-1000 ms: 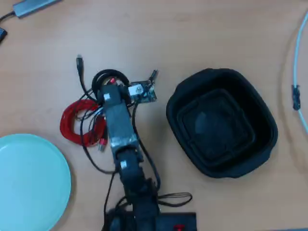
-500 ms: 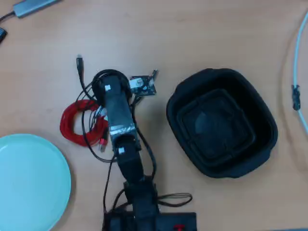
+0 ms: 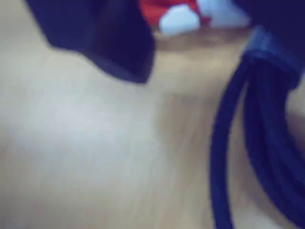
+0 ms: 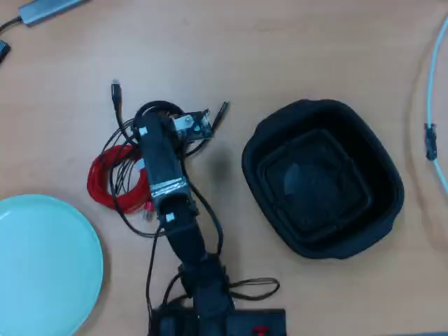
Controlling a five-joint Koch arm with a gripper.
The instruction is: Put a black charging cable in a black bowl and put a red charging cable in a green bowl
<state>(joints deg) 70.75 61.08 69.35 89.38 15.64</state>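
In the overhead view the black charging cable point(image 4: 166, 108) lies coiled on the table, one loose end point(image 4: 115, 92) up left and one point(image 4: 222, 109) to the right. My gripper point(image 4: 154, 120) is low over this coil, its tips hidden under the arm. The blurred wrist view shows a dark finger point(image 3: 109, 43) at upper left, black cable strands point(image 3: 252, 143) at right, and bare table between, so the jaws stand apart. The red charging cable point(image 4: 110, 180) is coiled just left of the arm. At right sits the black bowl point(image 4: 260, 150), with the green bowl point(image 4: 42, 259) at lower left.
The arm's own loose black wires point(image 4: 241, 285) trail near its base point(image 4: 210, 318). A pale blue cable point(image 4: 432, 77) runs along the right edge, and a grey adapter point(image 4: 49, 8) lies at the top left. The surface is a wooden table point(image 4: 280, 49).
The arm's head has swung left and sunk lower over the black coil. The small board beside it has shifted left with it. Cables and bowls have not moved.
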